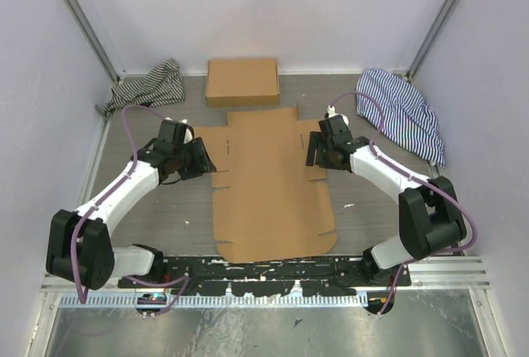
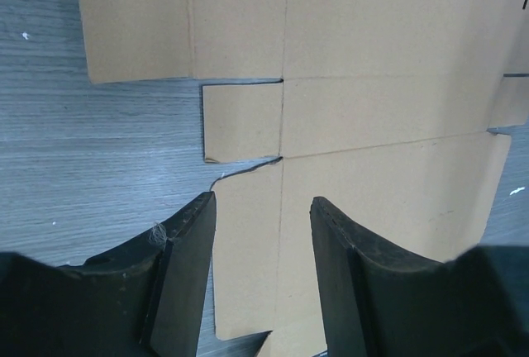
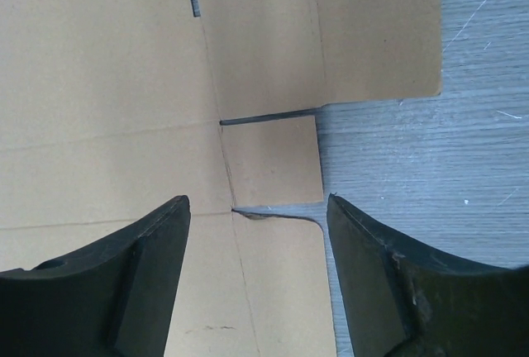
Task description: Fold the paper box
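The paper box [image 1: 269,188] is a brown die-cut sheet lying flat on the grey table, with side flaps and slots showing. My left gripper [image 1: 202,161] hovers over its left edge. In the left wrist view the open gripper [image 2: 263,204] straddles a side flap of the sheet [image 2: 380,117], which lies flat below. My right gripper [image 1: 316,150] is over the right edge. In the right wrist view that gripper [image 3: 258,200] is also open, and a side flap of the sheet [image 3: 116,76] lies flat between its fingers. Neither gripper holds anything.
A ready-formed brown cardboard box [image 1: 242,81] stands at the back, just beyond the sheet. One striped cloth [image 1: 149,84] lies at the back left and another [image 1: 402,111] at the back right. Walls close in the sides, and a metal rail [image 1: 446,270] runs along the near edge.
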### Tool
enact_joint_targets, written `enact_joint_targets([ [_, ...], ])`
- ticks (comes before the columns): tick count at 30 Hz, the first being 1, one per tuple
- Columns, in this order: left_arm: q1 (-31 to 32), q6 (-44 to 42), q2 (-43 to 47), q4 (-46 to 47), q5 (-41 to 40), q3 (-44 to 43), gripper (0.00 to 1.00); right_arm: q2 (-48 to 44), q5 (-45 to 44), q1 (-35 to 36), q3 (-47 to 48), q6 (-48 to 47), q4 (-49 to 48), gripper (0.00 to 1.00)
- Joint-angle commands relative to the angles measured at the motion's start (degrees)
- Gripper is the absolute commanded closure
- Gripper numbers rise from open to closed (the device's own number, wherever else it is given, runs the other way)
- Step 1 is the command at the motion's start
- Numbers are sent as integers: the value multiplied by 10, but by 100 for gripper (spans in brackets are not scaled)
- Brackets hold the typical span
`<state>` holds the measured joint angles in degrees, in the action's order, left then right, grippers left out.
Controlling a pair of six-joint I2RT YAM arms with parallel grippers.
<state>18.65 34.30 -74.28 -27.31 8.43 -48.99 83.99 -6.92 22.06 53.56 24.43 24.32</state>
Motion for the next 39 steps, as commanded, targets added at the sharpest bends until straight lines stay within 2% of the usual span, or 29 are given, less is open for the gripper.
enact_joint_targets([
  [1,2,3,7,11,-5,13,44,18,-17,-1,0,20,-44,26],
  [5,2,11,-18,47,8,27,40,18,-14,-6,-11,21,-56,14],
  [11,2,27,-70,102,18,44,38,28,1,-18,-23,17,-66,11],
  [28,2,14,-192,130,28,32,41,59,36,-38,-34,-4,-96,13],
  [39,4,16,-151,107,41,22,46,53,79,-38,-35,-6,-110,20],
])
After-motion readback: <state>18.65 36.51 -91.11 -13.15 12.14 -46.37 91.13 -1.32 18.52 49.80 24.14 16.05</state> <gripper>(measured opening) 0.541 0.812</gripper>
